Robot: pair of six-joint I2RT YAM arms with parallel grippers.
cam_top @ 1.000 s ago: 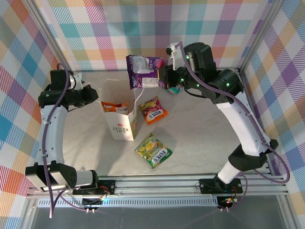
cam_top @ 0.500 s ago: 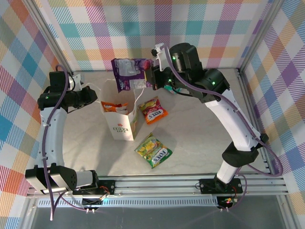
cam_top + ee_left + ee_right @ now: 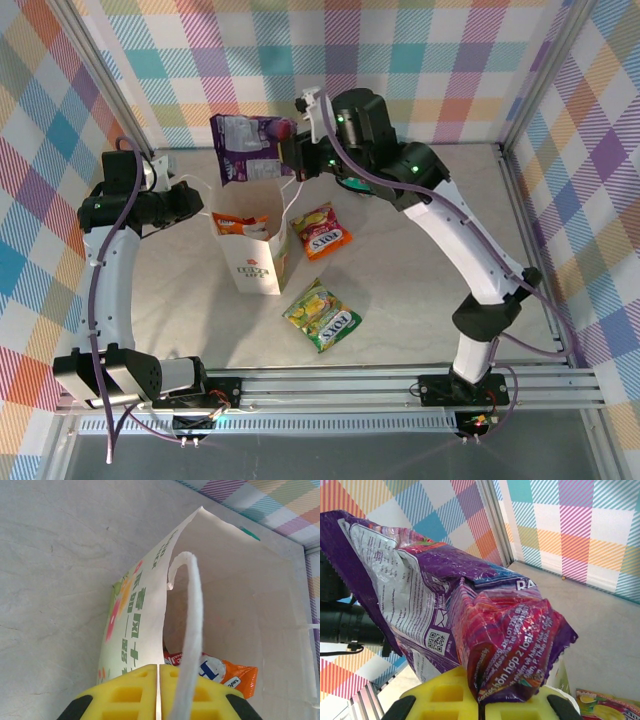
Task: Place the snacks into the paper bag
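Purple packet (image 3: 245,148) is hanging in the air, just behind the open paper bag (image 3: 256,264) in your overhead view. Its long axis is running left to right, with the free end pointing left. Your right gripper (image 3: 291,153) is pinching its right end, jaws closed on the foil. Your left gripper (image 3: 159,690) is sitting closed, with the bag's cord handle (image 3: 192,630) running across its fingers. An orange packet (image 3: 227,674) is lying inside.

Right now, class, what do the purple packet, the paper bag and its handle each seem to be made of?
Purple packet: thin glossy foil or plastic film, by its crinkles and shine. Paper bag: matt white paper, printed outside, creased sharply at the corner. Handle: soft white cord, probably twisted fibre, slightly fuzzy.
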